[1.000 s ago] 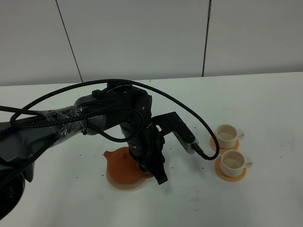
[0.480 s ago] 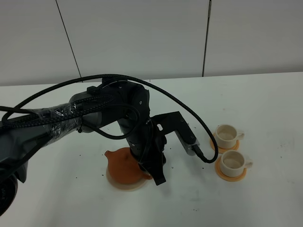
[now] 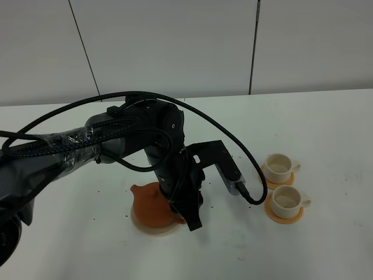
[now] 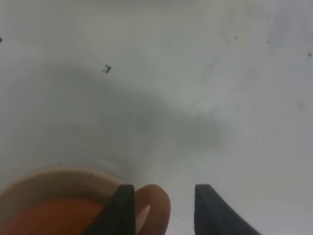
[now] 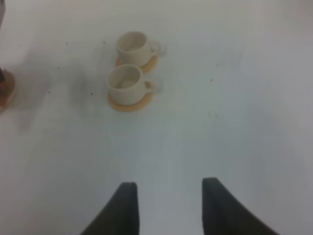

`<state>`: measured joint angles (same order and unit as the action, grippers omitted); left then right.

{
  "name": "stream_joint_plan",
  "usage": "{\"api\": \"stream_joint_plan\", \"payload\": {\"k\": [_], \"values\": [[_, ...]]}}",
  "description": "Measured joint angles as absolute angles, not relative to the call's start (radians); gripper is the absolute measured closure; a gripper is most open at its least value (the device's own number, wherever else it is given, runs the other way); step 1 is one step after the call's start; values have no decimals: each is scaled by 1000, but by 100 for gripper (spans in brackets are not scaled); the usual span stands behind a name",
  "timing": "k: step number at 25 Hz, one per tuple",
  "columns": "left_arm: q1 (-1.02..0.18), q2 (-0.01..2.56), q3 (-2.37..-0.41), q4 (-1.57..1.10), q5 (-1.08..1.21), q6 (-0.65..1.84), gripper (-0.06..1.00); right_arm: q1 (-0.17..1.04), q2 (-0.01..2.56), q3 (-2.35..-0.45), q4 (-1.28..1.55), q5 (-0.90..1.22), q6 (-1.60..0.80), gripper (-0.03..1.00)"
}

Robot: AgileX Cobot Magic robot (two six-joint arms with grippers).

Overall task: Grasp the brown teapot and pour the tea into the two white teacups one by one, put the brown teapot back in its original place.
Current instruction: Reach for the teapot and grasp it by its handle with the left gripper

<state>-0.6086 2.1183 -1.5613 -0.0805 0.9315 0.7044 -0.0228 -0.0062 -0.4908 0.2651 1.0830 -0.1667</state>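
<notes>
One brown teapot (image 3: pixel 149 204), one beige trivet (image 3: pixel 139 224), two white teacups (image 3: pixel 280 166) (image 3: pixel 285 200), two orange coasters (image 3: pixel 263 175) (image 3: pixel 287 219)

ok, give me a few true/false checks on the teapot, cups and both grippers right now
1. The brown teapot sits on the beige trivet. True.
2. The rear teacup and front teacup both stand on orange coasters. True.
3. The right gripper holds a teacup. False: it is open, empty, away from both cups.
4. The left gripper is clamped on the lid knob. False: its jaws straddle the loop handle, gap showing.
</notes>
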Motion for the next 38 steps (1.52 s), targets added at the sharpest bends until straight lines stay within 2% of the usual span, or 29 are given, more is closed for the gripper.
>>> {"api": "stream_joint_plan", "payload": {"k": [38], "values": [[-609,2055,-1561,-78,1076,722,58,-23,-6,-491,265,1083,-167,67]]}}
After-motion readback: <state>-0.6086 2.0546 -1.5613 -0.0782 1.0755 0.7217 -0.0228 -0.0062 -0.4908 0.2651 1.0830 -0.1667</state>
